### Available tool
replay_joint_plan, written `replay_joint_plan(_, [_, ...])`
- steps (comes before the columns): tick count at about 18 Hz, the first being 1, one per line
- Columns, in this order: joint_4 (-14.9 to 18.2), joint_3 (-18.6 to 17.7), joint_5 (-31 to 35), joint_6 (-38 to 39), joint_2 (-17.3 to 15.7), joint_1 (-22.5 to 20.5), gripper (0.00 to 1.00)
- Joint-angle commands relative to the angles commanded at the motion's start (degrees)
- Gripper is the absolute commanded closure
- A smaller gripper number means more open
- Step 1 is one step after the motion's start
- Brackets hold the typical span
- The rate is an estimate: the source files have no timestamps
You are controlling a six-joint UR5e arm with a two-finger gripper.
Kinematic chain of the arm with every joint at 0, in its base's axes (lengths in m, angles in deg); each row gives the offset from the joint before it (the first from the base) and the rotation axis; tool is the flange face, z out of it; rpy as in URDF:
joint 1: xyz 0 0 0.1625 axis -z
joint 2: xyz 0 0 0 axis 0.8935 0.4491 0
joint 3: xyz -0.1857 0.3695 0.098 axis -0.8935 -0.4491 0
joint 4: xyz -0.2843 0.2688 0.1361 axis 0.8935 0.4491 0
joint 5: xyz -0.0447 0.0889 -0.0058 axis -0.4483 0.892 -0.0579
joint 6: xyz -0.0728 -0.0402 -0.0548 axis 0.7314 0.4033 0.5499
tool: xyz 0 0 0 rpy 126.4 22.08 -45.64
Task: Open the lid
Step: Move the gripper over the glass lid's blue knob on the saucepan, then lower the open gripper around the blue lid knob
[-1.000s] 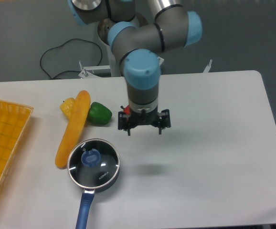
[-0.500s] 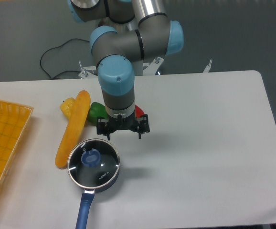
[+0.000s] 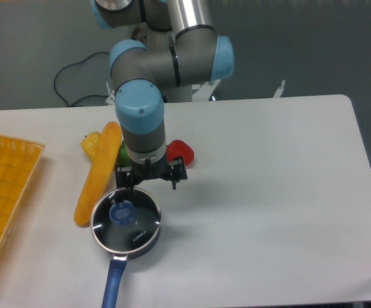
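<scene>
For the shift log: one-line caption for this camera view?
Open gripper hovers just above the lid, which sits closed on the saucepan.

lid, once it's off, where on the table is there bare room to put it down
Bare tabletop stretches right of the saucepan to the far edge. The left is crowded: baguette, yellow pepper, yellow tray. The lid sits under the open claw.

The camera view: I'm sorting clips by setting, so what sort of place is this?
Probably a robotics lab, not a kitchen. The arm is mounted at a bare white table against a plain grey wall, a cable trails behind, and the saucepan sits among what look like toy vegetables.
</scene>
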Motion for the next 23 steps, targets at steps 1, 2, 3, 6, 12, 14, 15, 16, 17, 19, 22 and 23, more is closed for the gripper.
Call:
replay_joint_plan(1, [-0.3,0.1,-0.1,0.1,0.0,0.0,0.00])
replay_joint_plan(2, [-0.5,0.1,-0.3,0.4,0.0,0.0,0.00])
replay_joint_plan(3, [-0.8,0.3,-0.4,1.1,0.1,0.1,0.00])
replay_joint_plan(6, [-3.1,0.4,-0.4,3.0,1.1,1.1,0.00])
replay_joint_plan(12, [-5.0,1.9,-0.4,4.3,2.3,3.1,0.00])
replay_joint_plan(14, [-4.9,2.1,-0.4,4.2,2.6,4.0,0.00])
replay_joint_plan(15, [-4.9,2.1,-0.4,4.2,2.6,4.1,0.00])
replay_joint_plan(16, [-4.8,2.1,-0.4,4.3,2.6,4.3,0.00])
replay_joint_plan(17, [-4.8,2.1,-0.4,4.4,2.8,4.4,0.00])
replay_joint_plan(19, [-4.7,2.1,-0.3,4.5,3.4,5.4,0.00])
replay_joint_plan(22, [-4.3,2.1,-0.2,4.6,3.4,5.5,0.00])
replay_joint_plan(23, [-3.9,2.1,-0.2,4.6,3.3,5.5,0.00])
